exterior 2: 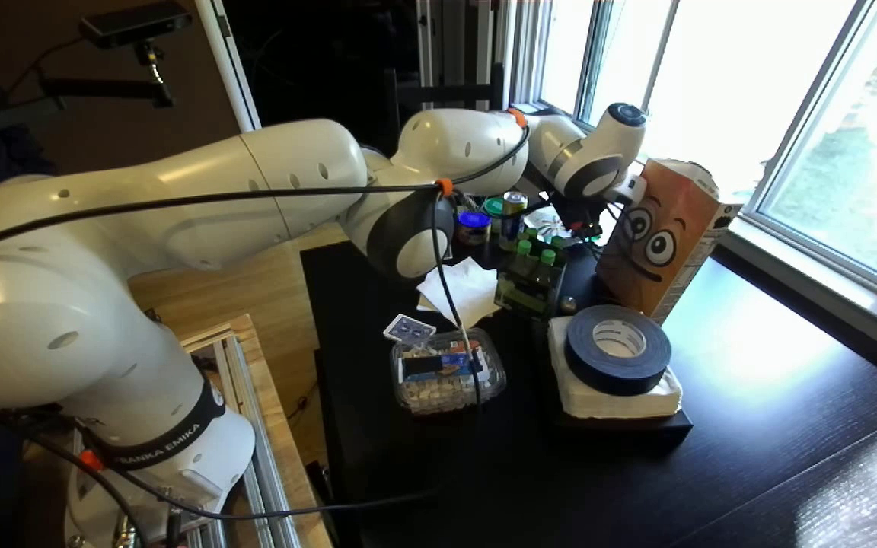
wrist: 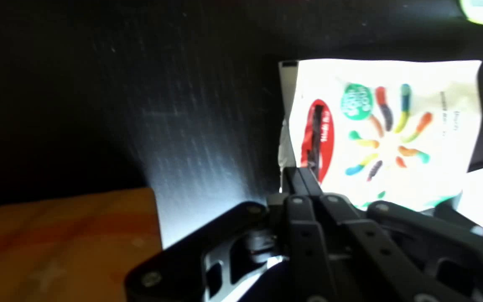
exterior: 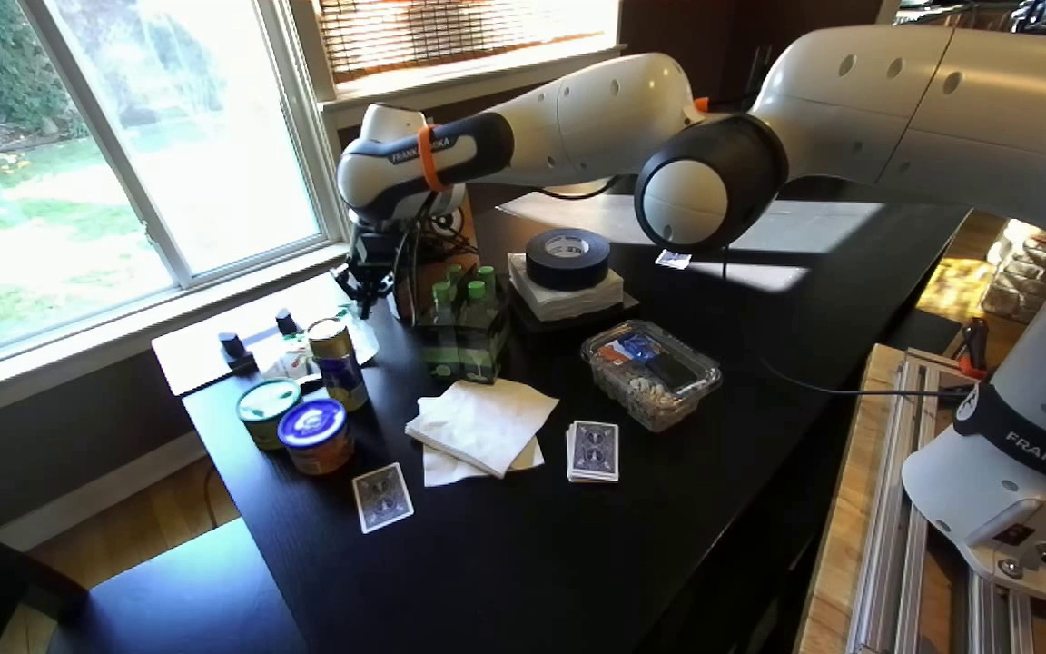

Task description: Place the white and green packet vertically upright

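The white and green packet [wrist: 409, 167] is mostly white, with a green round logo, a red oval, printed gummy worms and green along its lower edge. In the wrist view it faces the camera over the dark table, right of and beyond the fingertips. It also shows in both exterior views [exterior: 363, 341] [exterior 2: 547, 221], partly hidden by other things. My gripper [wrist: 302, 171] is shut, its two fingers together. The fingertips overlap the packet's near left edge in the wrist view; I cannot tell whether they touch it. In an exterior view the gripper [exterior: 365, 307] hangs above the packet.
A tall orange box with a face [exterior 2: 645, 243] stands close beside the gripper. A green bottle carrier [exterior: 464, 350], a gold-topped can [exterior: 332, 350] and lidded tubs [exterior: 314, 427] stand near. Napkins [exterior: 487, 422], a clear container [exterior: 650, 372] and a tape roll [exterior: 567, 259] are farther off.
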Action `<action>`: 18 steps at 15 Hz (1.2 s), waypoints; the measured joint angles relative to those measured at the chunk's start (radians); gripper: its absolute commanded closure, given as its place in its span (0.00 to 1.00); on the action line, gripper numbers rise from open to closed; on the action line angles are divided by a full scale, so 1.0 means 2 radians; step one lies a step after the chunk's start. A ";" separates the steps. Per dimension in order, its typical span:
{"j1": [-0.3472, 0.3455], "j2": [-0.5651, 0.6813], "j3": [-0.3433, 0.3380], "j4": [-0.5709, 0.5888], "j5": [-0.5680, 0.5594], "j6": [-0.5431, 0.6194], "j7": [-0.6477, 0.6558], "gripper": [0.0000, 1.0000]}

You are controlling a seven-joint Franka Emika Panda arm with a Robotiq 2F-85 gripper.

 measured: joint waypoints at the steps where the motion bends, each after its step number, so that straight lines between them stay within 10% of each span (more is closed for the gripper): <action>1: 0.004 -0.004 0.000 0.010 0.000 -0.001 -0.004 1.00; 18: 0.045 -0.112 0.005 0.014 -0.002 -0.083 -0.100 1.00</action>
